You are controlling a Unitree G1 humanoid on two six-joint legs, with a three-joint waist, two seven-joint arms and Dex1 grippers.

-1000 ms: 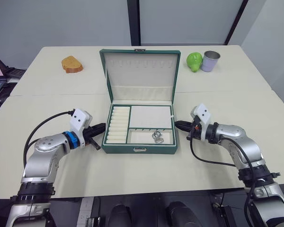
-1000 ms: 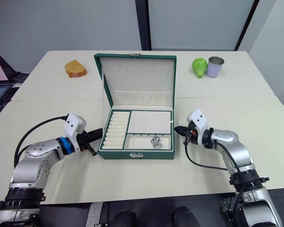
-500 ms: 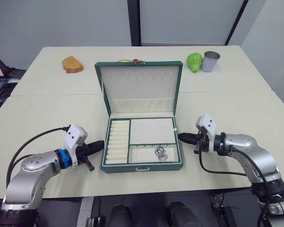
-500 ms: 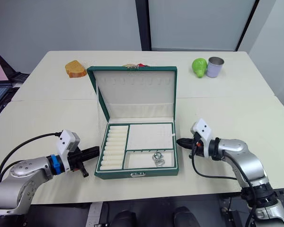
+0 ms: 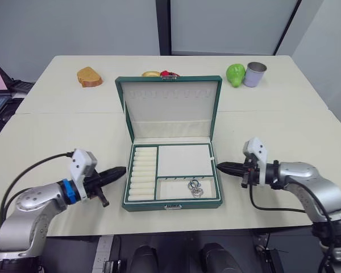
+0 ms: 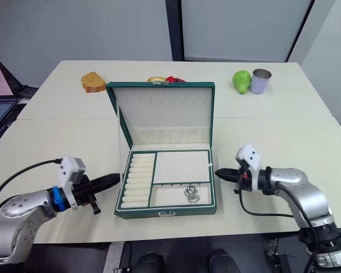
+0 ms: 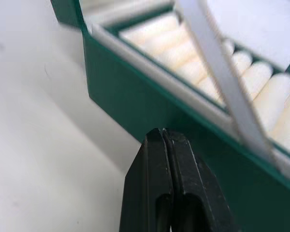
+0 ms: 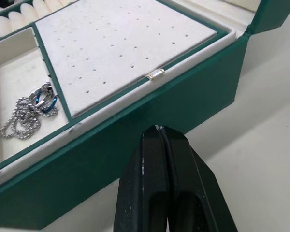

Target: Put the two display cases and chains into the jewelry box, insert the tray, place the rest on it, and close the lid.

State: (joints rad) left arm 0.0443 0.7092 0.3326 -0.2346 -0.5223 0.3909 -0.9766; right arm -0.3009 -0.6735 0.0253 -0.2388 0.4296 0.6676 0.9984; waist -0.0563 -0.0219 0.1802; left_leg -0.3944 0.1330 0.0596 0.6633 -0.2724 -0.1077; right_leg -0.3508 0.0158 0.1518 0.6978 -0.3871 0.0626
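Both hands, left hand (image 5: 118,170) and right hand (image 5: 223,166), pinched empty, flank the box (image 5: 171,202); slide it toward the table's front edge.

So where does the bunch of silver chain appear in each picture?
Left eye view: chain in the tray's front right compartment.
Right eye view: same compartment.
Right wrist view: beside the perforated pad.
Left wrist view: ring rolls there, not the chain.
Shared landmark: the jewelry box's green wall.
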